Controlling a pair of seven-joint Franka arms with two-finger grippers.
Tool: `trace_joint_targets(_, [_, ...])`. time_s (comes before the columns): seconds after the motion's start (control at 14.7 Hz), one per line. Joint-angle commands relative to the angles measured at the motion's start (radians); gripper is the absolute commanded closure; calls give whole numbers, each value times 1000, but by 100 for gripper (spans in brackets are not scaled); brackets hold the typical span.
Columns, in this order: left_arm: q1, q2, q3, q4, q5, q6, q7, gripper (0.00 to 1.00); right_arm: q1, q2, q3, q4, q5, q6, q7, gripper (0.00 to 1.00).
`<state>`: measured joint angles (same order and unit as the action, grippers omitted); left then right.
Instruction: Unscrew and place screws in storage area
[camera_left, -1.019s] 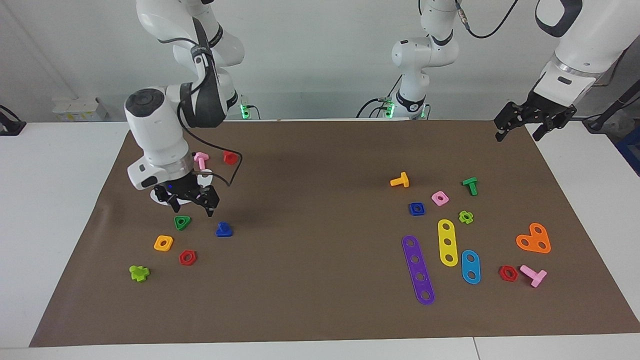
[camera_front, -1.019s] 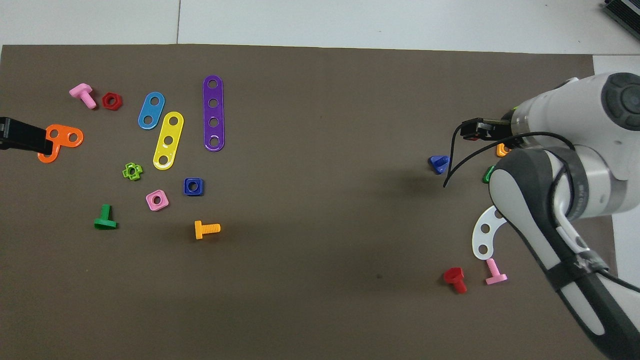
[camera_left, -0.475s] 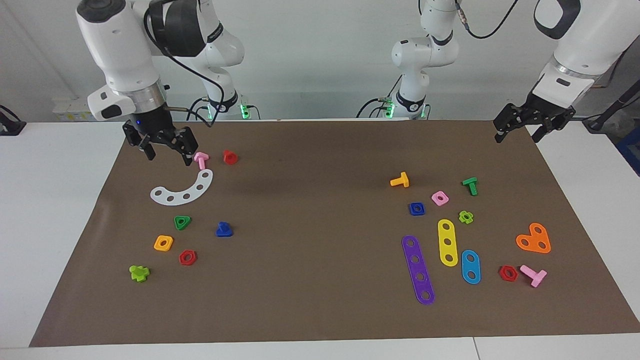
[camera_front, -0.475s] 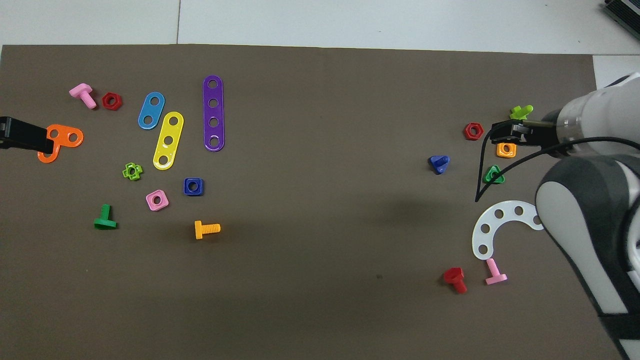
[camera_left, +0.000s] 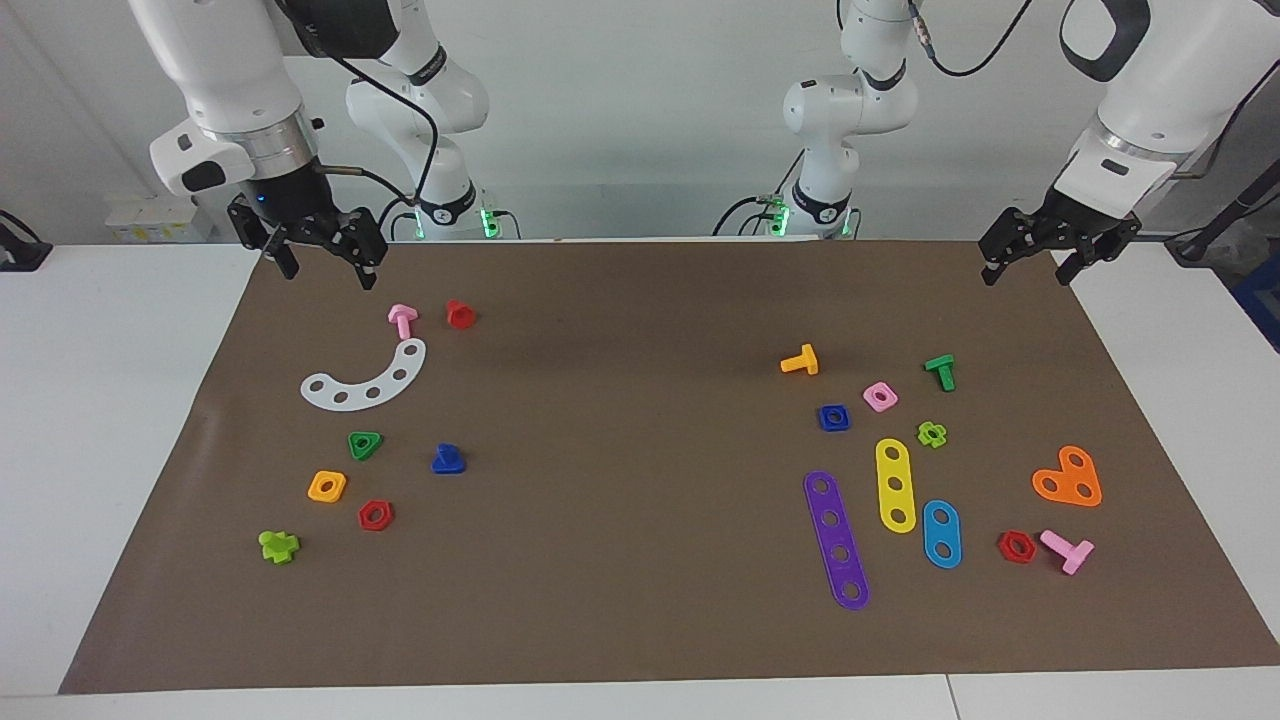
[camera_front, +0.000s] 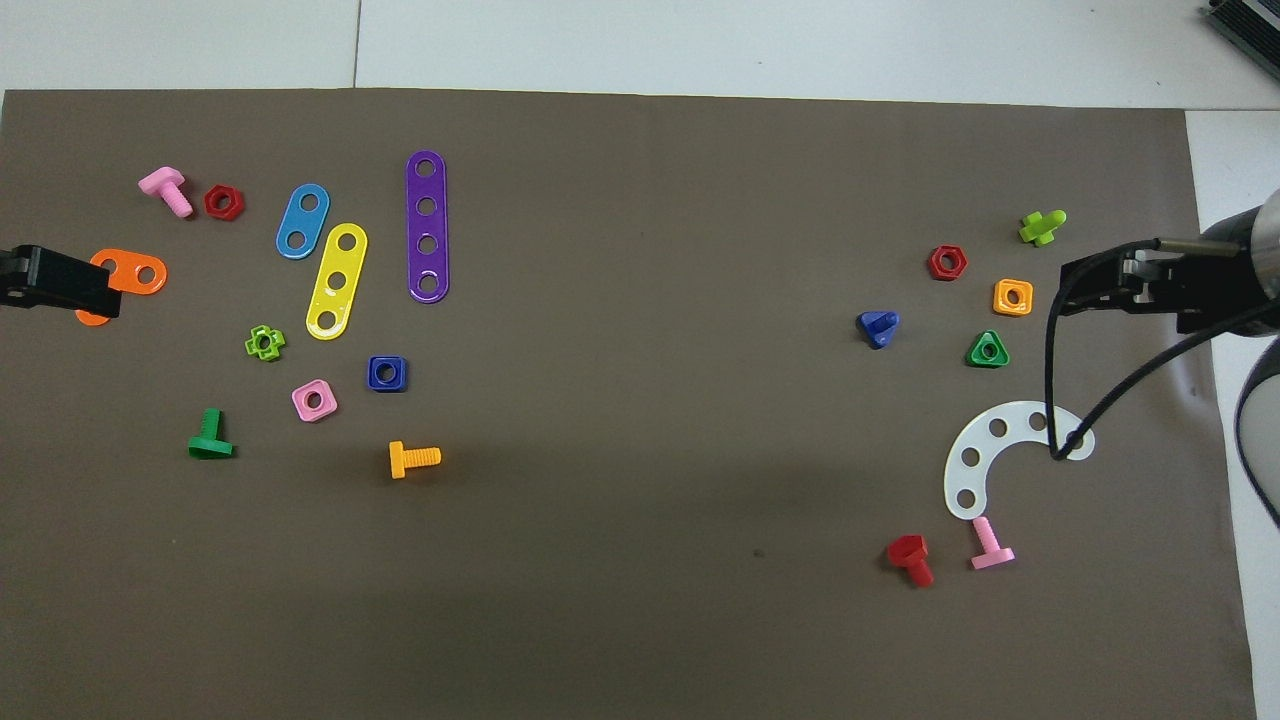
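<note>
The right gripper (camera_left: 318, 250) hangs empty with fingers wide over the brown mat's (camera_left: 640, 620) edge by the robots; the left gripper (camera_left: 1045, 252) waits likewise, fingers spread. The dark-blue screw (camera_left: 448, 459) lies in the storage area, near the green triangular nut (camera_left: 365, 444). It looks light, stiff and smooth; its flat head seems the best hold.

Right gripper (camera_front: 1100, 283) body cut by overhead frame edge, left gripper (camera_front: 70, 290) partly cut, covering orange heart plate (camera_front: 135, 273)
</note>
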<state>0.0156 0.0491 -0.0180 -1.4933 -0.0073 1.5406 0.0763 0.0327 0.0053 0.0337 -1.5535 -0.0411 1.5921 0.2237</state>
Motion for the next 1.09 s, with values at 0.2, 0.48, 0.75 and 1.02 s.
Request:
trace_joint_targets(0.2, [-16, -34, 7, -45, 15, 44, 10, 0, -10, -5, 5, -8, 24, -20, -40, 0])
trace_joint_targets(0.48, [-16, -34, 6, -44, 15, 44, 8, 0, -10, -13, 5, -26, 24, -14, -49, 0])
trace_joint_targets(0.75, [-14, -34, 4, -44, 15, 46, 8, 0, -7, -19, 5, -37, 24, -9, -69, 0])
trace_joint_targets(1.02, [-14, -34, 4, -45, 15, 50, 8, 0, -8, -25, 5, -49, 24, -9, -67, 0])
